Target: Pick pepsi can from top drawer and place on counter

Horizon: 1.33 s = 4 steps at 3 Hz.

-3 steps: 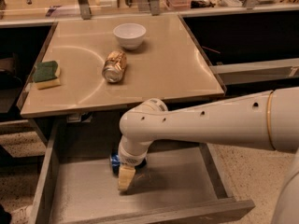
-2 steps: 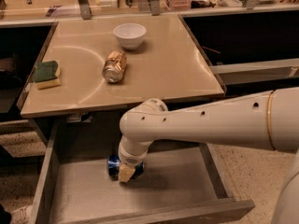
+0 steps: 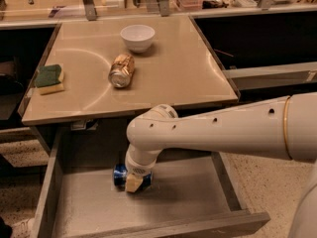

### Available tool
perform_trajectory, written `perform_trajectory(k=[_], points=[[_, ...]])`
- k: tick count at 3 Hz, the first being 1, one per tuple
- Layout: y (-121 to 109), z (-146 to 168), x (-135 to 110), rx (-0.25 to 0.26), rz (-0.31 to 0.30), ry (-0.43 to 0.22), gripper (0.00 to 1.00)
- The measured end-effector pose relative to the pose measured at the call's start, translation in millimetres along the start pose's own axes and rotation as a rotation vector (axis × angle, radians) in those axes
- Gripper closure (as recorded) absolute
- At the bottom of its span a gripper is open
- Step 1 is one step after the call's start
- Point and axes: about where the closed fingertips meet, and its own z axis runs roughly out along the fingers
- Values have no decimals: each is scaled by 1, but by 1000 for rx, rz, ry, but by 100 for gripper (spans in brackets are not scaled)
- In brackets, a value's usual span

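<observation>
The pepsi can (image 3: 119,174) is dark blue and lies on its side on the grey floor of the open top drawer (image 3: 89,207), near the drawer's back middle. My gripper (image 3: 133,181) reaches down from the white arm and sits right over the can, covering its middle; blue shows on both sides of it. The beige counter (image 3: 173,73) is above and behind the drawer.
On the counter lie a gold can (image 3: 122,70) on its side, a white bowl (image 3: 137,36) behind it, and a green and yellow sponge (image 3: 49,78) at the left edge. My white arm (image 3: 223,128) crosses over the drawer's right side.
My gripper has stayed in place over the pepsi can and is closing on it. The can has stayed in place.
</observation>
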Motion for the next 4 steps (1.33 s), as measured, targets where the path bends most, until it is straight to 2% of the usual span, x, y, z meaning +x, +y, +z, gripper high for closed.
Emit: perform_trajectory(k=[1,2,3,4], points=[[-1,-22,11,9,44,-18,100],[1,-61,37,34,119,3,100],[0,-108,68,81,200,56,100],[-9,-159,94,153,269,127,100]])
